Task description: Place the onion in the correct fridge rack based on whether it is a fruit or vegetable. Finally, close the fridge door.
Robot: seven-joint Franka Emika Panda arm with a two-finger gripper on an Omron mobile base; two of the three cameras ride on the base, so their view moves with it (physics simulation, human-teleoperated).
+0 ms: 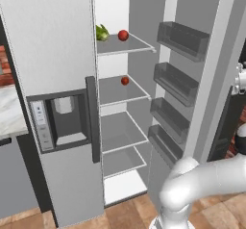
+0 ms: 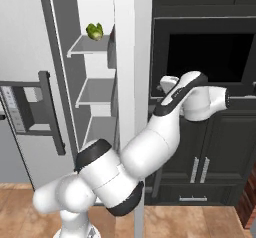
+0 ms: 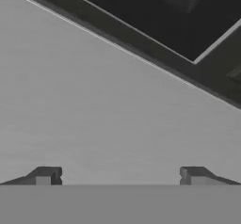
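You see a deep-red onion [image 1: 123, 35] on a pale-grey fridge rack [image 1: 129, 44], green leafy vegetable [image 1: 101, 32] beside it, orange-red ball [image 1: 125, 81] below, silver-grey fridge door [image 1: 204, 55], black cabinets [image 2: 210, 147], brown tiled floor [image 1: 129, 213].

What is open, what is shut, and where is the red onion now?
fridge door: swung wide open.
onion: resting on the fridge rack, beside a green vegetable.
orange-red ball: sitting on the shelf below.
gripper: open, empty, facing the door's outer face.
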